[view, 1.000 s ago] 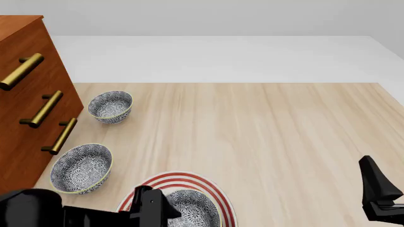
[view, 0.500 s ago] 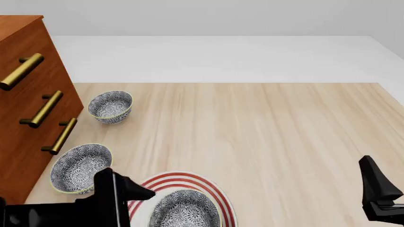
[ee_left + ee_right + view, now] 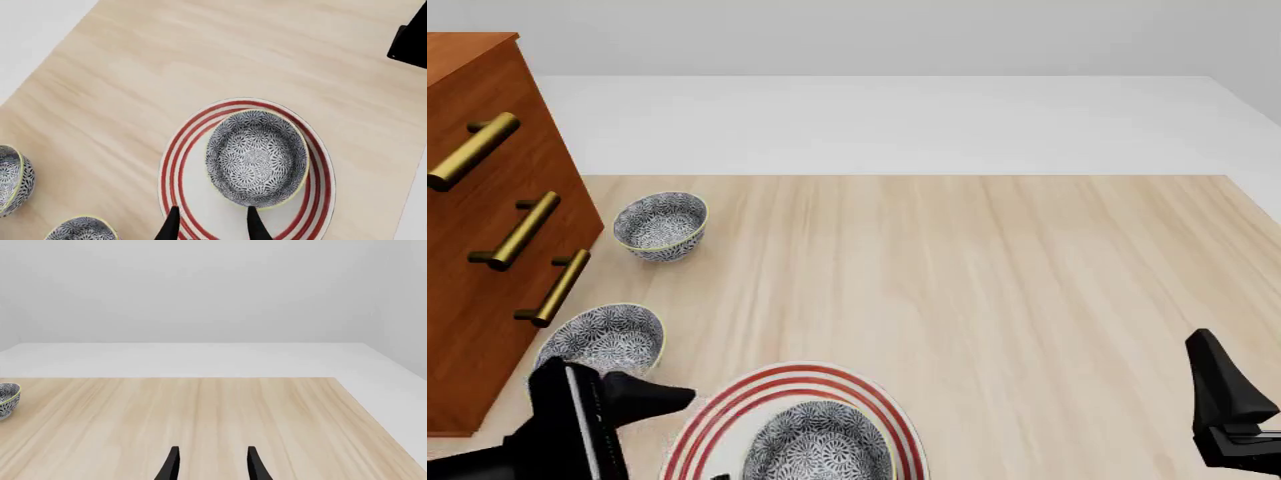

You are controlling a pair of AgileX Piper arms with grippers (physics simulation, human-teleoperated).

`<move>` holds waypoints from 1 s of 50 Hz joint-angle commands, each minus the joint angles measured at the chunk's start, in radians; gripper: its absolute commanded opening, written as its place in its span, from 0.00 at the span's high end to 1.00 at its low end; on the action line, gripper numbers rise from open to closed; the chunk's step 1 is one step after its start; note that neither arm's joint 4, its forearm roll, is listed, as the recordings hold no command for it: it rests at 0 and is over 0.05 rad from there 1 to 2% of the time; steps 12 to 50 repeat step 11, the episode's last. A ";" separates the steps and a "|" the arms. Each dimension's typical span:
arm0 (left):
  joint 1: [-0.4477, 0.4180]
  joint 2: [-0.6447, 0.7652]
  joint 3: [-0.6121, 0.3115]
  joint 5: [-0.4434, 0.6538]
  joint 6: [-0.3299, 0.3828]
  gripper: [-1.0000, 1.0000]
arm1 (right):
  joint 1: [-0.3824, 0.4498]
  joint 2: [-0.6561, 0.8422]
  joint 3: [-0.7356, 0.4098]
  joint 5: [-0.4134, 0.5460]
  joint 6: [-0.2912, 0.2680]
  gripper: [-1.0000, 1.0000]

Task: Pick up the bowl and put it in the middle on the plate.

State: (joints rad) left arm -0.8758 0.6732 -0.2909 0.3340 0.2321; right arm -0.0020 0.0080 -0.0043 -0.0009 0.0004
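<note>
The bowl (image 3: 257, 157) with the grey-blue floral pattern sits upright on the plate (image 3: 175, 165), a white plate with red rings. It rests near the plate's middle. In the front view the bowl (image 3: 817, 447) and plate (image 3: 714, 420) lie at the near edge, left of centre. My left gripper (image 3: 212, 226) is open and empty, hanging above the plate's rim and apart from the bowl. The left arm (image 3: 571, 432) shows to the plate's left. My right gripper (image 3: 212, 465) is open over bare table, far from the plate.
Two more floral bowls stand at the left, one (image 3: 662, 224) farther back and one (image 3: 603, 338) beside the left arm. A wooden drawer cabinet (image 3: 487, 250) with brass handles fills the left edge. The right arm (image 3: 1228, 405) sits at the near right.
My left gripper has let go of the bowl and drawn back to the left, still above the plate's rim. The bowl stays on the plate. The right arm has not moved.
</note>
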 commanded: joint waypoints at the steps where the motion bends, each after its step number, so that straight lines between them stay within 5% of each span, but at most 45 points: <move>1: 0.058 -0.140 0.047 0.012 -0.042 0.00 | 0.000 0.000 0.000 0.000 0.000 0.00; 9: 0.117 -0.305 0.047 0.113 -0.060 0.00 | 0.000 0.000 0.000 0.000 0.000 0.00; 50: 0.090 -0.291 0.045 0.084 -0.064 0.00 | 0.000 0.000 0.000 0.000 0.000 0.00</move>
